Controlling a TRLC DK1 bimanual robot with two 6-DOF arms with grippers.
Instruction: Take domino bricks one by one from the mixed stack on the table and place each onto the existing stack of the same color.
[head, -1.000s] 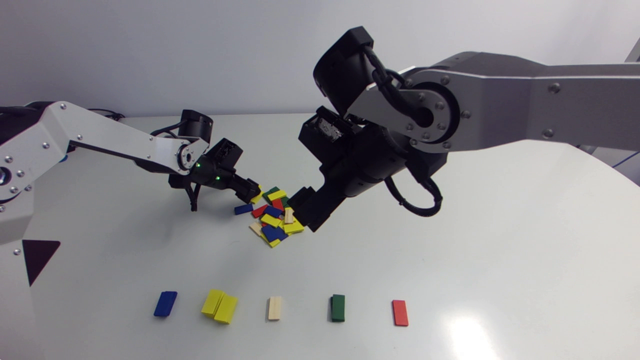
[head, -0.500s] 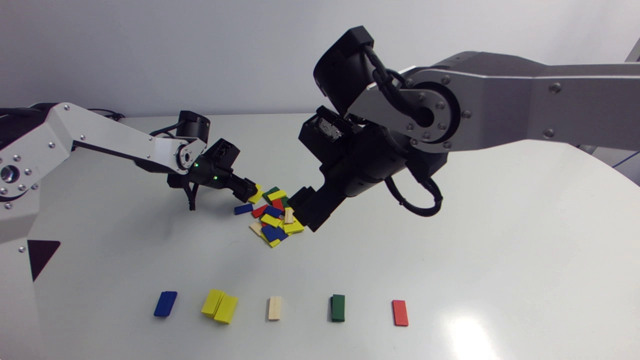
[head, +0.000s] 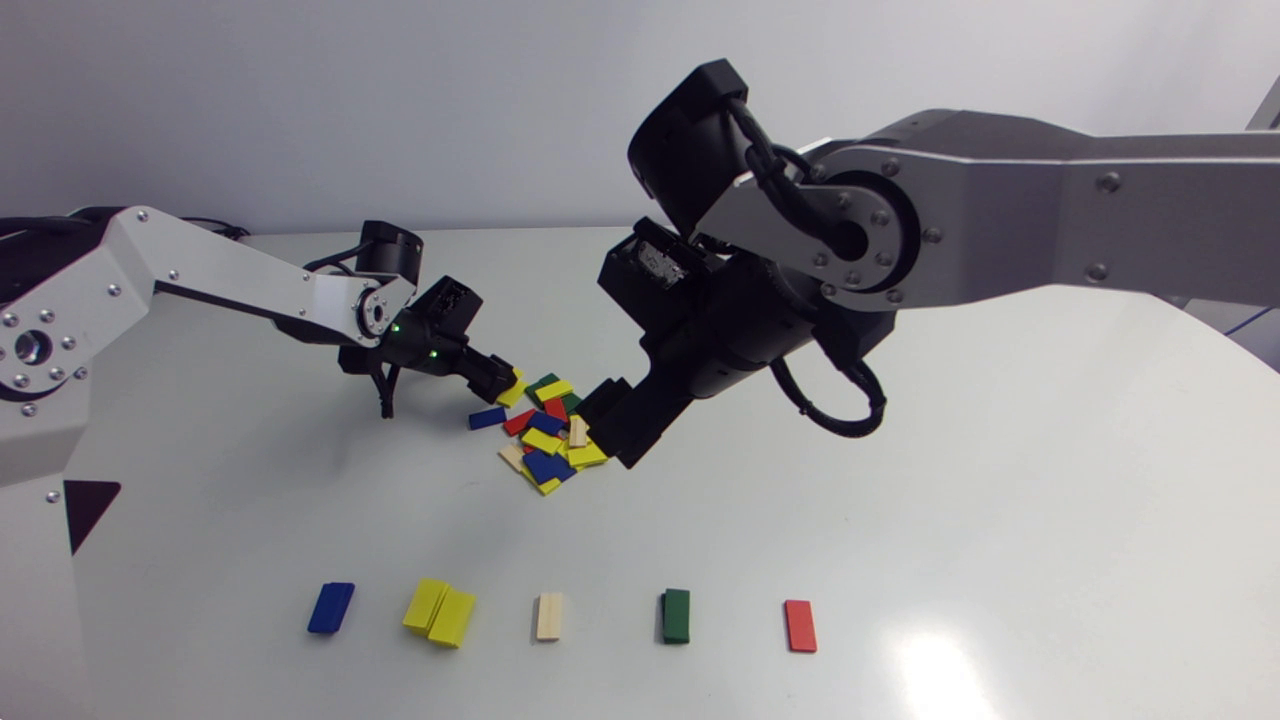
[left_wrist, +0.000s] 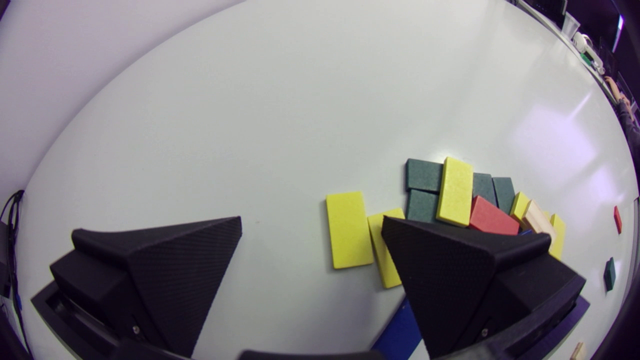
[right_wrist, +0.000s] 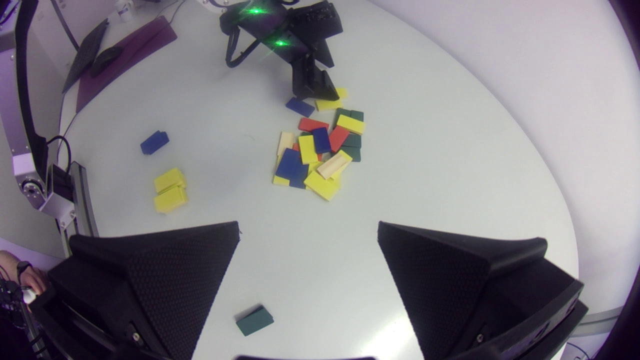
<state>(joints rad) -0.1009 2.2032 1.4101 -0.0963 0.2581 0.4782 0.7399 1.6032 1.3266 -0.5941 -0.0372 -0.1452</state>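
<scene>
The mixed pile (head: 547, 432) of blue, yellow, red, green and pale wood bricks lies mid-table. My left gripper (head: 500, 380) is low at the pile's far-left edge and open. In the left wrist view a yellow brick (left_wrist: 349, 230) lies flat on the table between the spread fingers of the left gripper (left_wrist: 311, 222), untouched. A second yellow brick (left_wrist: 382, 250) and a blue brick (left_wrist: 397, 335) are partly hidden under one finger. My right gripper (head: 610, 420) hangs open above the pile's right side, holding nothing; the right wrist view looks down on the pile (right_wrist: 320, 150).
Along the table's front stand the blue stack (head: 331, 607), the yellow stack (head: 439, 611) of two leaning side by side, the pale wood stack (head: 549, 616), the green stack (head: 676, 615) and the red stack (head: 800, 625). My right arm spans the table's right half.
My left arm's upper links have shifted slightly to the right while its gripper stays at the pile's edge. The right arm has sunk very slightly. No brick has moved.
</scene>
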